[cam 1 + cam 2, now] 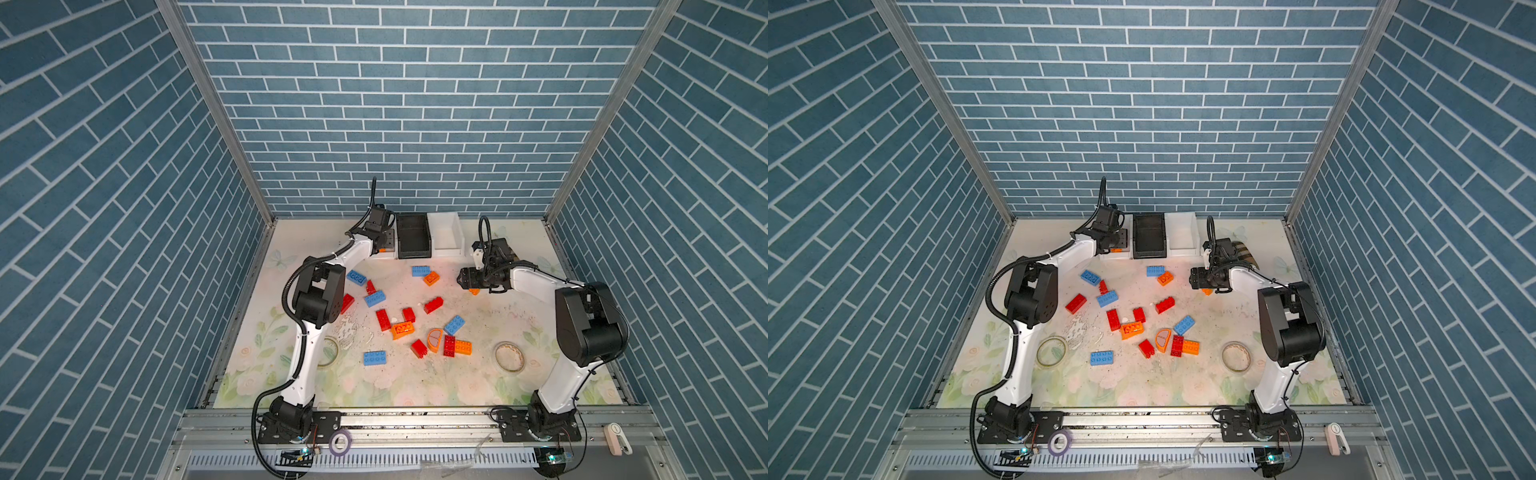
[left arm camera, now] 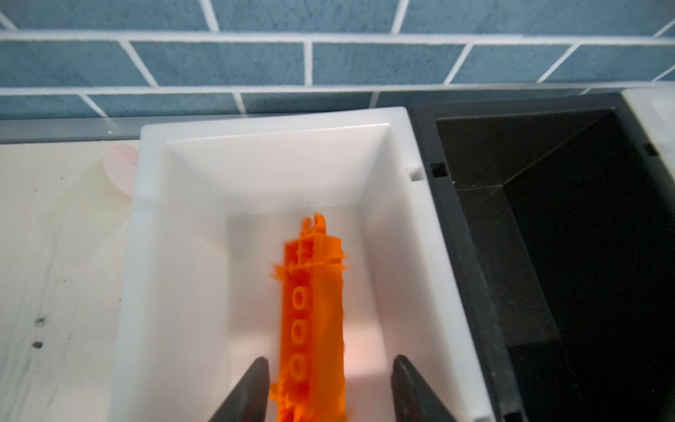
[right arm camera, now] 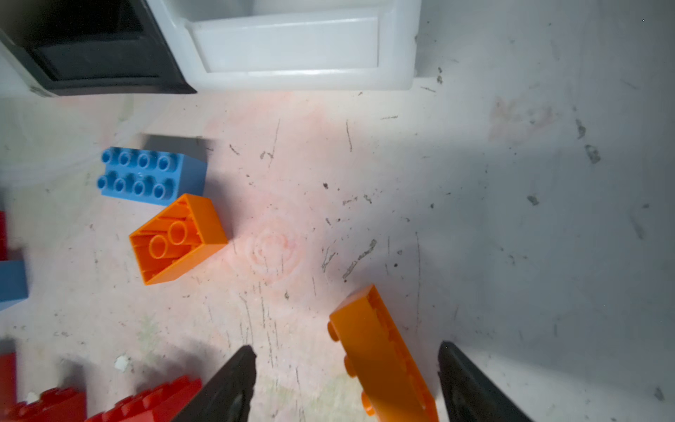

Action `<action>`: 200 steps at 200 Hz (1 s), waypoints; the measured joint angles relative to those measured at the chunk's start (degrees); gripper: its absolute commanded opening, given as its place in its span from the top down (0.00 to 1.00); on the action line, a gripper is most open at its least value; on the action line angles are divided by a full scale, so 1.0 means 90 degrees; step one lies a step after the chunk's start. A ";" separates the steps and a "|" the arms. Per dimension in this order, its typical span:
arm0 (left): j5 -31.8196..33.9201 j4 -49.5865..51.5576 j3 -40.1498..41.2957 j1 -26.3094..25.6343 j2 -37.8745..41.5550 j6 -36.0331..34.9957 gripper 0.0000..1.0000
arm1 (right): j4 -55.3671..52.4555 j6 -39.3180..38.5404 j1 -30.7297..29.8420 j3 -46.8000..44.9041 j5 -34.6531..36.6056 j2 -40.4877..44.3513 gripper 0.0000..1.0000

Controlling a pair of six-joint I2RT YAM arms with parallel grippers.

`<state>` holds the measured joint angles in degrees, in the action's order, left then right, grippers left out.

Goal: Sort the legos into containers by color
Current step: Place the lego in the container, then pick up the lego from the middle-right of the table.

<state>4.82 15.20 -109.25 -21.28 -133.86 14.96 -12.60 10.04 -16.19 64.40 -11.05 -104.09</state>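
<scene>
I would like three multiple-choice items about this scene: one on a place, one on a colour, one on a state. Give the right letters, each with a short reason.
1. The black plastic bin stands: A) between two white plastic bins; B) left of both; C) right of both.
2. The long studded plastic brick over the white bin below the left claw is: A) red; B) blue; C) orange.
3. The right claw is: A) shut, empty; B) open around an orange plastic brick; C) shut on that brick.

Key: 1 A, white walls flank it in the left wrist view; 2 C, the colour is plain despite the blur; 3 B, gaps show on both sides of the brick.
</scene>
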 measured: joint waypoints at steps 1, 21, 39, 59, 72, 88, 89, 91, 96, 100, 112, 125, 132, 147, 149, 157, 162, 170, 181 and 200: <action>0.0000 0.0002 0.0000 0.0000 0.0000 0.0002 0.42 | -0.0002 0.0002 0.0000 0.0005 0.0002 -0.0007 0.23; -0.0036 0.0134 0.0000 0.0000 0.0007 0.0005 0.42 | -0.0129 -0.0002 0.0000 0.0056 0.0117 -0.0160 0.23; -0.0129 0.0236 0.0053 0.0000 0.0092 0.0010 0.42 | -0.0245 -0.0010 0.0005 0.0078 0.0158 -0.0248 0.27; -0.0199 0.0330 0.0342 0.0000 0.0410 0.0012 0.42 | -0.0350 -0.0005 0.0005 0.0078 0.0155 -0.0318 0.30; -0.0226 0.0338 0.0719 0.0000 0.0806 0.0015 0.42 | -0.0357 0.0005 -0.0010 0.0078 0.0151 -0.0325 0.33; -0.0262 0.0270 0.1316 0.0000 0.1430 0.0024 0.41 | -0.0372 0.0005 -0.0061 0.0078 0.0158 -0.0328 0.36; -0.0262 0.0267 0.1365 0.0000 0.1479 0.0024 0.41 | -0.0376 0.0005 -0.0063 0.0078 0.0158 -0.0328 0.36; -0.0265 0.0260 0.1435 0.0000 0.1552 0.0029 0.41 | -0.0384 0.0005 -0.0068 0.0078 0.0155 -0.0328 0.36; -0.0279 0.0231 0.1632 0.0000 0.1768 0.0027 0.40 | -0.0384 0.0002 -0.0092 0.0078 0.0165 -0.0328 0.37; -0.0294 0.0209 0.1775 0.0000 0.1940 0.0032 0.40 | -0.0391 0.0015 -0.0104 0.0078 0.0172 -0.0328 0.38; -0.0321 0.0124 0.2135 0.0000 0.2363 0.0056 0.40 | -0.0423 0.0032 -0.0155 0.0078 0.0204 -0.0328 0.46; -0.0410 0.0032 0.2463 0.0002 0.2756 0.0090 0.40 | -0.0452 0.0056 -0.0192 0.0078 0.0231 -0.0328 0.53; -0.0466 -0.0015 0.2623 0.0005 0.2926 0.0109 0.40 | -0.0478 0.0085 -0.0209 0.0078 0.0240 -0.0328 0.57; -0.0583 -0.0104 0.2977 0.0005 0.3230 0.0143 0.40 | -0.0512 0.0124 -0.0248 0.0078 0.0308 -0.0328 0.61; -0.0602 -0.0136 0.3048 0.0005 0.3276 0.0146 0.40 | -0.0515 0.0126 -0.0255 0.0078 0.0316 -0.0328 0.61; -0.0644 -0.0202 0.3298 0.0005 0.3417 0.0153 0.40 | -0.0532 0.0168 -0.0274 0.0075 0.0330 -0.0328 0.64; -0.0680 -0.0228 0.3478 0.0005 0.3509 0.0172 0.40 | -0.0532 0.0185 -0.0289 0.0075 0.0355 -0.0328 0.66; -0.0702 -0.0238 0.3769 0.0005 0.3636 0.0189 0.40 | -0.0527 0.0192 -0.0308 0.0063 0.0359 -0.0325 0.70; -0.0719 -0.0243 0.4109 0.0005 0.3750 0.0223 0.40 | -0.0517 0.0236 -0.0342 0.0024 0.0369 -0.0306 0.72; -0.0709 -0.0233 0.4658 0.0010 0.3898 0.0255 0.40 | -0.0493 0.0287 -0.0410 -0.0090 0.0359 -0.0216 0.82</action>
<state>-1.56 13.10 -67.33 -21.19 -98.78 17.26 -17.04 12.62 -19.88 63.59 -7.81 -106.04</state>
